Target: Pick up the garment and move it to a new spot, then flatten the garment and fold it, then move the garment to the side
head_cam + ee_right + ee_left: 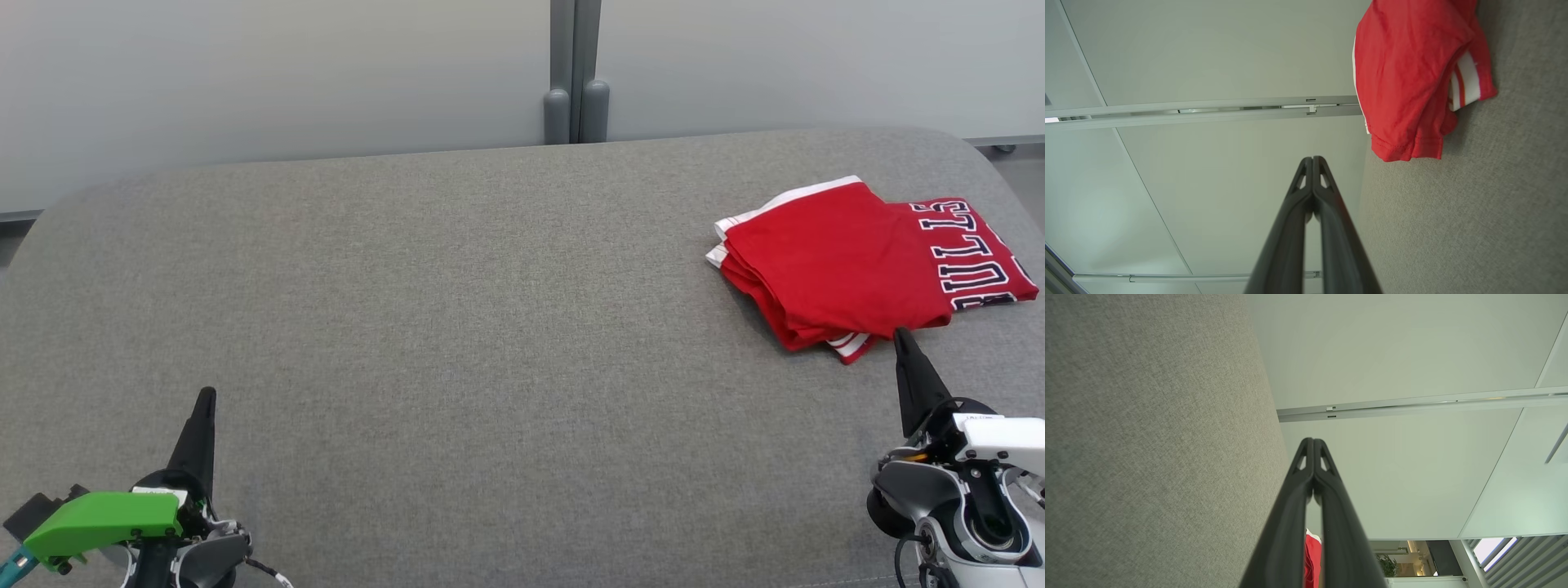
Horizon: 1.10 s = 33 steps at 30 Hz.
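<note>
Lying folded, garment (833, 261) sits just beyond right end effector (900, 335).

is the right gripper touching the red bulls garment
Apart. In the right wrist view the shut right gripper points past the red Bulls garment, with a strip of pale wall showing between its tip and the hem.

The head view looks forward and down from above, across the grey surface (457, 310) to a pale wall (286, 73). Each wrist view sits low and rolled sideways, sighting along its own left hand (1313, 440) or right hand (1312, 158). All three share the wall and the red garment (833, 261), which is closest in the right wrist view.
</note>
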Motion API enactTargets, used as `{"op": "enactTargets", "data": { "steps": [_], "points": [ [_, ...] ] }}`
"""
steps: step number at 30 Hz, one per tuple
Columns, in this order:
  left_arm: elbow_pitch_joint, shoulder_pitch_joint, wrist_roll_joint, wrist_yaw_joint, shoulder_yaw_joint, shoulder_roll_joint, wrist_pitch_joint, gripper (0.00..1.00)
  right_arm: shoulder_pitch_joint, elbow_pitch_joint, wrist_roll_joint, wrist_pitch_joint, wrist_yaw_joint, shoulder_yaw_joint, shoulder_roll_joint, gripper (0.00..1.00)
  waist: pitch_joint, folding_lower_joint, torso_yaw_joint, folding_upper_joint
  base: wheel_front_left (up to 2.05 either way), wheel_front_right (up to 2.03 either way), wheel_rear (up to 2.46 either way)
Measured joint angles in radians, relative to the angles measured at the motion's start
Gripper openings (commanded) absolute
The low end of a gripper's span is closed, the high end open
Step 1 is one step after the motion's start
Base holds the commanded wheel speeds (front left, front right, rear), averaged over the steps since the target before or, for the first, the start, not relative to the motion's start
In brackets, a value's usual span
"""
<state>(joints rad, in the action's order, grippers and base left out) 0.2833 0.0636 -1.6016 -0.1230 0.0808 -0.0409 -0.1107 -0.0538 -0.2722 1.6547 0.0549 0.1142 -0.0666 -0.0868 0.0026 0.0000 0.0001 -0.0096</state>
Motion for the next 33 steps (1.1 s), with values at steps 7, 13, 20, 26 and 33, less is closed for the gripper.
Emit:
{"op": "enactTargets", "data": {
  "steps": [7, 13, 20, 26, 33],
  "points": [
    [0.000, 0.000, 0.000, 0.000, 0.001, 0.000, 0.000, 0.00, 0.000, -0.002, 0.000, 0.000, 0.000, -0.001, 0.001, 0.00, 0.000, 0.0000, 0.000, 0.0000, 0.00, 0.00, 0.00],
    [0.000, 0.000, 0.000, 0.000, 0.002, 0.000, 0.000, 0.00, 0.000, -0.003, 0.000, 0.000, 0.000, -0.001, 0.002, 0.00, 0.000, 0.0000, 0.000, 0.0000, 0.00, 0.00, 0.00],
    [-0.001, 0.000, 0.000, 0.000, 0.002, 0.001, 0.000, 0.00, 0.000, -0.004, 0.000, 0.000, 0.000, -0.002, 0.002, 0.00, 0.000, 0.0000, 0.000, 0.0001, 0.00, 0.00, 0.00],
    [-0.001, 0.000, 0.000, 0.000, 0.002, 0.001, 0.000, 0.00, 0.000, -0.005, 0.000, 0.003, 0.000, -0.003, 0.003, 0.00, 0.000, 0.0000, 0.000, 0.0000, 0.00, 0.00, 0.00],
    [-0.001, 0.000, 0.000, 0.000, 0.002, 0.001, 0.000, 0.00, 0.000, -0.006, 0.000, 0.005, 0.000, -0.004, 0.003, 0.00, 0.000, 0.0000, 0.000, 0.0000, 0.00, 0.00, 0.00]
  ]
}}
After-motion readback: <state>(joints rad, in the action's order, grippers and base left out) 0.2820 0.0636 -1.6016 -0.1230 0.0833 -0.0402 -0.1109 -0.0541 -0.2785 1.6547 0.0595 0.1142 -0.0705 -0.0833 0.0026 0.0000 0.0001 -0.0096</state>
